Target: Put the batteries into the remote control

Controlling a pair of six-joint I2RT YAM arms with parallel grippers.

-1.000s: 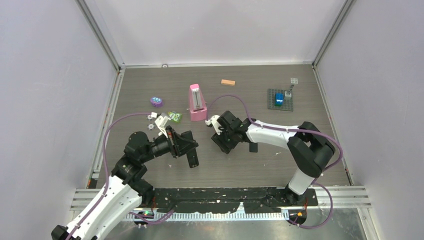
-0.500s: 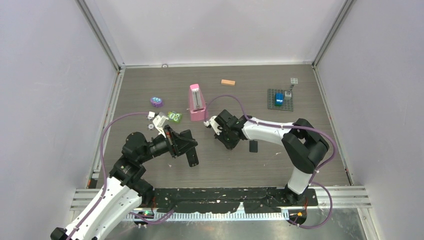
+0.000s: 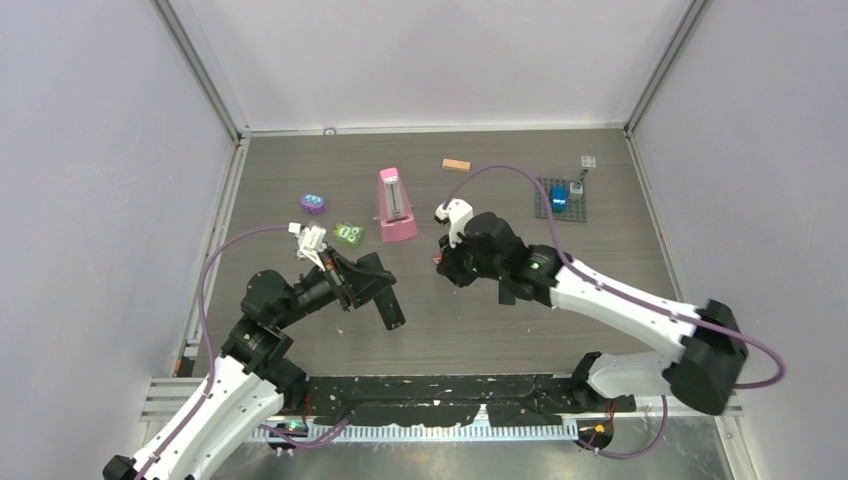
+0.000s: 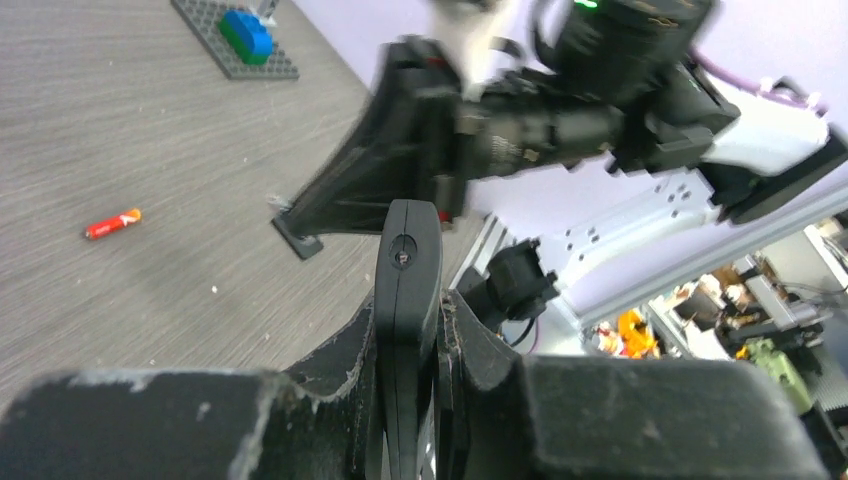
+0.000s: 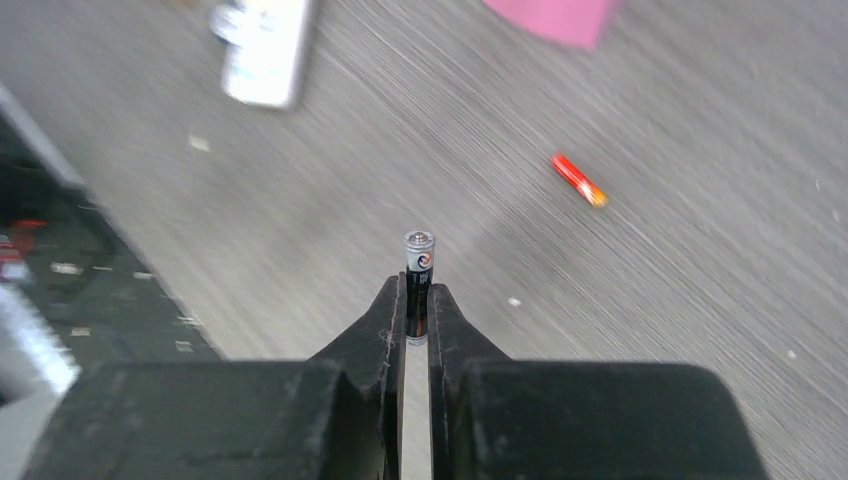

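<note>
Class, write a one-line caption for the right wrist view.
Right pincer shut on a dark battery, tip protruding; a red battery lies on the table beyond.

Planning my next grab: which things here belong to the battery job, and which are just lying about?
Job: remote, held battery, red battery.
Lying about: pink metronome, orange block, brick plate, purple toy, green toy.

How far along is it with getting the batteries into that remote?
Done: left fingers grip the remote, right fingers pinch one battery. In hand: probably bringing them together. Left: slotting it in, then the red battery lying on the table. The remote's compartment is hidden.
</note>
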